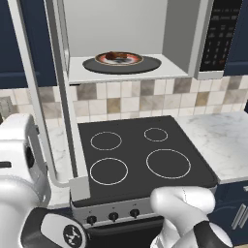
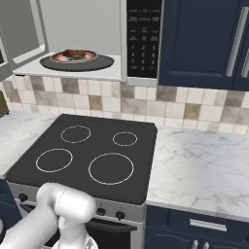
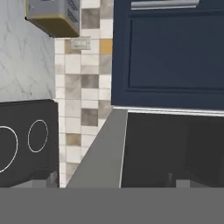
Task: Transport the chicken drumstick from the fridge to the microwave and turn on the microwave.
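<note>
Stovetop [image 1: 140, 157] sits lower centre; up top, drumstick [image 1: 115, 55] on plate [image 1: 130, 61] inside the open microwave [image 1: 177, 36]; my gripper's jaws stand wide, empty.

The microwave [image 1: 126, 43] runs off the top edge of both base views, and its open door [image 1: 34, 92] is cut by the top edge as well. On the plate [image 2: 74, 56] at the middle of the turntable [image 2: 77, 62], the chicken drumstick [image 2: 73, 53] is too small to make out its shape. In the hand view the fingertips [image 3: 177, 180] barely clear the bottom edge.
</note>
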Controlling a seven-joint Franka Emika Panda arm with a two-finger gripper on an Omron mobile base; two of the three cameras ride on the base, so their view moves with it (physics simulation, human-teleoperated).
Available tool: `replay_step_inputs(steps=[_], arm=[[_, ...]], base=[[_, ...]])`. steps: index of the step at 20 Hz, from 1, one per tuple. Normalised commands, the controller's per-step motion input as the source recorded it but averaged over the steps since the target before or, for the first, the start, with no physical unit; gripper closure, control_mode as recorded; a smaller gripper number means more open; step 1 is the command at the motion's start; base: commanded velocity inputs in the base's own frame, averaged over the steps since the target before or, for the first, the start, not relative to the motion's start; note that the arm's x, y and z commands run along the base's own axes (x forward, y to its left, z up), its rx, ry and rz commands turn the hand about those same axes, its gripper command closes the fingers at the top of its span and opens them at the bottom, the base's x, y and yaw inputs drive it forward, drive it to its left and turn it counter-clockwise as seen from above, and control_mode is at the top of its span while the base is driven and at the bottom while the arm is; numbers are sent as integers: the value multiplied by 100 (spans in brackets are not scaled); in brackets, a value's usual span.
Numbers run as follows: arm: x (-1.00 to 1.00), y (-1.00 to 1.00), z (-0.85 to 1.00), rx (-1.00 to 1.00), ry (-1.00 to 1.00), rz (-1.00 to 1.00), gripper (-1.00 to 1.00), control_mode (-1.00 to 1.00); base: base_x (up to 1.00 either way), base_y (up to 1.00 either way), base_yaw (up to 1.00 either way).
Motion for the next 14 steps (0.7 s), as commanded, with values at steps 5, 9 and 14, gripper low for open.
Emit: replay_step_inputs(steps=[5, 9, 14], arm=[[12, -18, -9, 0, -8, -2, -100, -100], [5, -29, -3, 0, -9, 0, -100, -100], [9, -35, 0, 0, -7, 0, -100, -100]], base=[[0, 0, 0], [0, 0, 0], [0, 0, 0]])
